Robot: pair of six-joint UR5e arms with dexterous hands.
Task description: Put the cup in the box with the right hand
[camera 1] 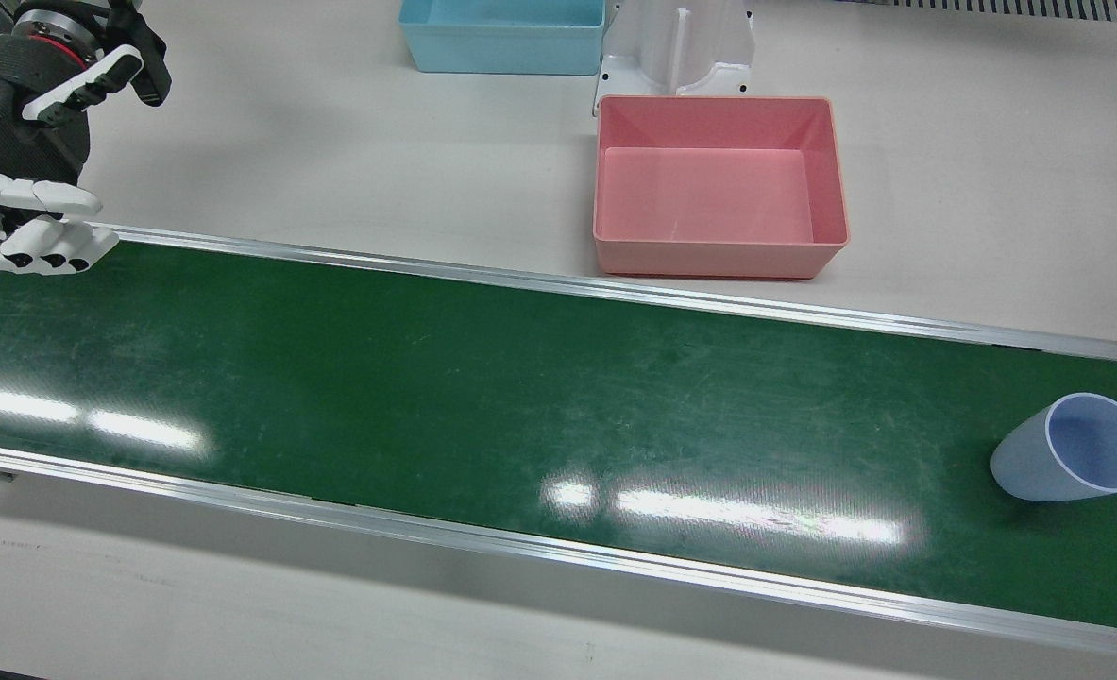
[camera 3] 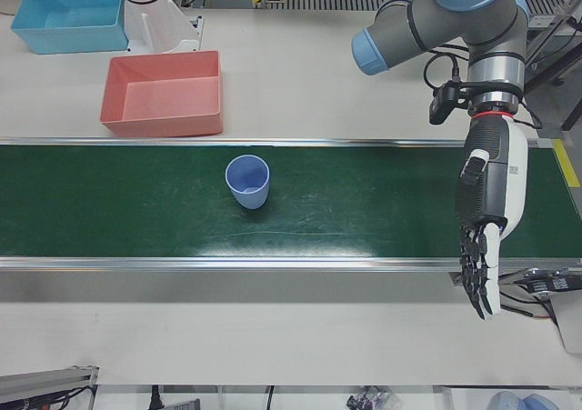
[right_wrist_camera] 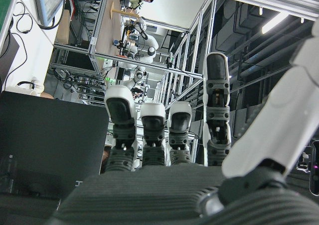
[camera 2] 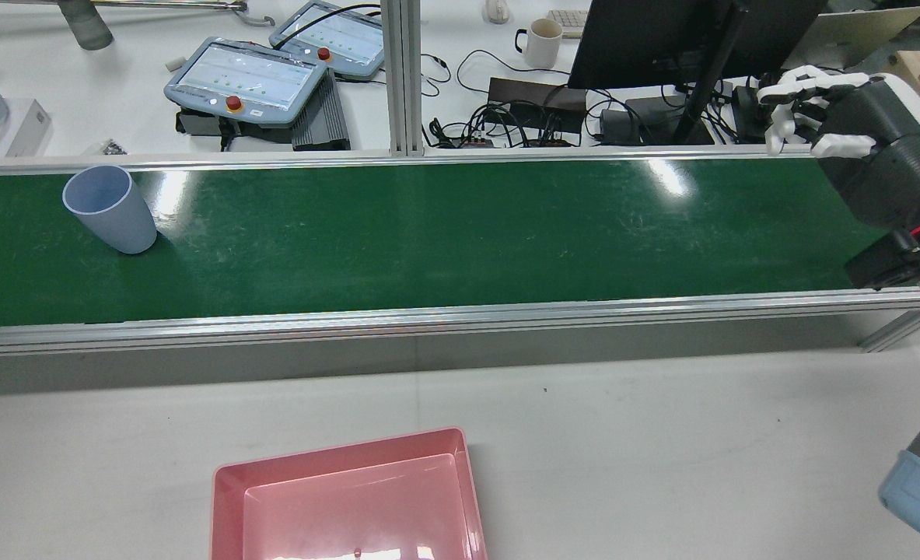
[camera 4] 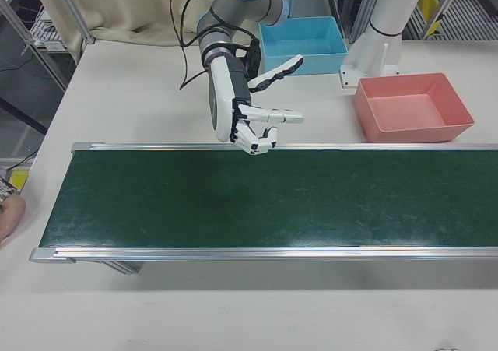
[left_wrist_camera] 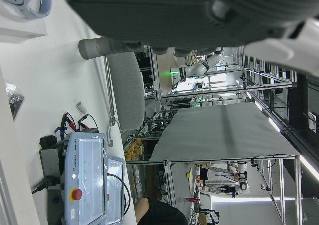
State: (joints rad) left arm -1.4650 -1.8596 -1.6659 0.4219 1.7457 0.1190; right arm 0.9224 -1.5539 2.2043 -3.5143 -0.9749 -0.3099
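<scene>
- Right hand [camera 4: 253,121] at upper centre of the right-front view, hovering over the far rail of the belt, fingers spread wide, thumb out, holding nothing; seen again at upper left of the front view and upper right of the rear view.
- Left hand [camera 3: 486,224] at right of the left-front view, held nearly level over the belt's end, fingers straight and apart, empty.
- Green conveyor belt [camera 1: 445,378] across the middle of the front view, bare except for the cup.
- Pink box [camera 1: 719,184] at upper centre of the front view, on the white table just beyond the belt rail, empty.
- Blue box [camera 1: 501,33] at the top edge, behind the pink one.
- Cup [camera 1: 1073,449] at far right of the front view, upright on the belt, mouth up, well apart from the right hand.
- Judged light, stiff plastic, smooth and likely slippery; easily tipped by a sideways knock.
- Best taken around the tapered wall at mid-height, thumb opposite fingers, squeezing gently.
</scene>
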